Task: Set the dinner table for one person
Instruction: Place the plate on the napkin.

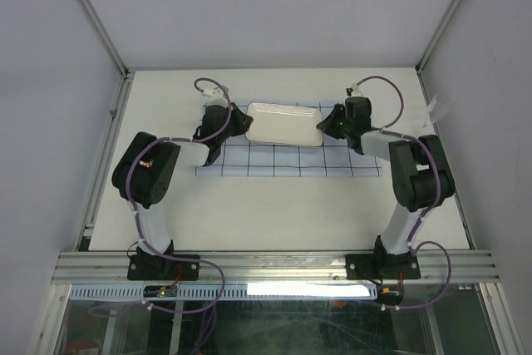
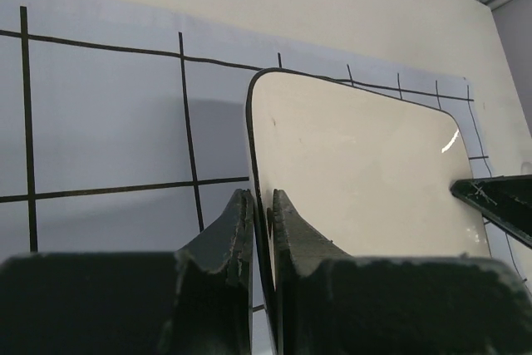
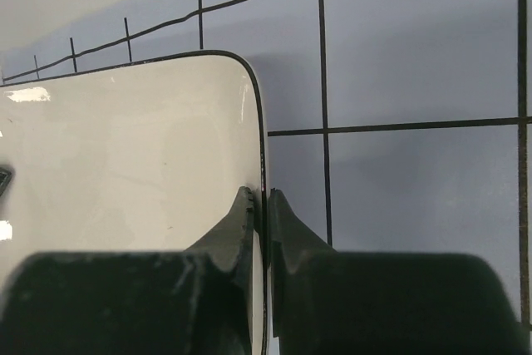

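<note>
A white rectangular plate (image 1: 284, 123) with a thin dark rim hangs over the pale-blue grid cloth (image 1: 274, 164) on the cream dinner table (image 1: 274, 214). My left gripper (image 1: 241, 125) is shut on the plate's left edge; in the left wrist view its fingers pinch the rim (image 2: 263, 205) of the plate (image 2: 357, 172). On the opposite side, my right gripper (image 1: 327, 123) is shut on the right edge, its jaws clamping the rim (image 3: 263, 201) of the plate (image 3: 125, 155). The cloth (image 2: 100, 122) (image 3: 416, 64) lies beneath, shadowed by the plate.
Aluminium rails (image 1: 274, 265) edge the table at the front and sides. Grey walls enclose the table at the back and sides. The cloth's back edge (image 2: 125, 6) lies close to bare tabletop.
</note>
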`<state>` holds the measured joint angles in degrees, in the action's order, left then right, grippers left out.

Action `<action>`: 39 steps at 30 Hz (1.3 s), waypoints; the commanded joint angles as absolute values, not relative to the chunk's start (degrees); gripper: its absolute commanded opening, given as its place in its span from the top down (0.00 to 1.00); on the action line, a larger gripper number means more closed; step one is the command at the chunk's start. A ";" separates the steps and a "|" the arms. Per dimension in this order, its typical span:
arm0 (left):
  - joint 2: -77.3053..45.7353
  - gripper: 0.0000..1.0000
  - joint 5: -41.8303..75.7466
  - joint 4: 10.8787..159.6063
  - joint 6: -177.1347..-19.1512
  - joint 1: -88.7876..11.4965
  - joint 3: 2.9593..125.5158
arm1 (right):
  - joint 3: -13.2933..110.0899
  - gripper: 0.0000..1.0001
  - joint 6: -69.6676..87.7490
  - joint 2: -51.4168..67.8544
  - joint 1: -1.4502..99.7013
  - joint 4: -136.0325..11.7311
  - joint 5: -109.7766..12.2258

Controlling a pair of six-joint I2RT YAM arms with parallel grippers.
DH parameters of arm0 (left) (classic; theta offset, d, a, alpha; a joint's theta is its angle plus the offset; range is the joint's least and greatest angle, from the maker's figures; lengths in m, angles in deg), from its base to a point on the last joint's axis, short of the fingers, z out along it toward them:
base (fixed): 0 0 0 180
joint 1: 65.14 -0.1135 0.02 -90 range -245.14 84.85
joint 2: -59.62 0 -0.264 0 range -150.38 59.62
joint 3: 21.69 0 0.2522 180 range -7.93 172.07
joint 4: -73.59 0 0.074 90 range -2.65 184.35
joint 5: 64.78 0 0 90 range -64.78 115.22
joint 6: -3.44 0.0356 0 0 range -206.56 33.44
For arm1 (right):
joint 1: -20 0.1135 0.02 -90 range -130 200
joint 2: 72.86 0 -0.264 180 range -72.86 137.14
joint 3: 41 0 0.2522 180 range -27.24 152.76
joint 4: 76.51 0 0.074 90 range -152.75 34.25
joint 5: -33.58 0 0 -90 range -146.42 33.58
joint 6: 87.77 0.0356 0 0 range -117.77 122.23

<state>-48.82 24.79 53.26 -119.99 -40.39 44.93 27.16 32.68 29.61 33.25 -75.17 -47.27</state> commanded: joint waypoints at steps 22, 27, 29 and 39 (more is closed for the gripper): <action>-53.51 1.00 9.22 31.21 -125.58 -40.18 44.32 | 28.49 1.00 33.35 31.92 28.44 -83.40 -38.93; -53.75 1.00 9.80 29.09 -126.19 -40.30 42.02 | 29.47 1.00 32.96 32.24 28.35 -82.70 -38.97; -53.69 1.00 10.03 28.71 -126.25 -40.32 41.43 | 29.82 1.00 32.91 32.34 28.35 -82.48 -38.99; -54.43 1.00 9.88 26.83 -127.12 -40.35 40.33 | 30.83 1.00 32.13 32.92 28.26 -81.69 -39.31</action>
<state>-55.58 19.13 38.16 -126.44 -41.62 39.99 26.57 32.60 32.96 28.60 -76.48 -38.15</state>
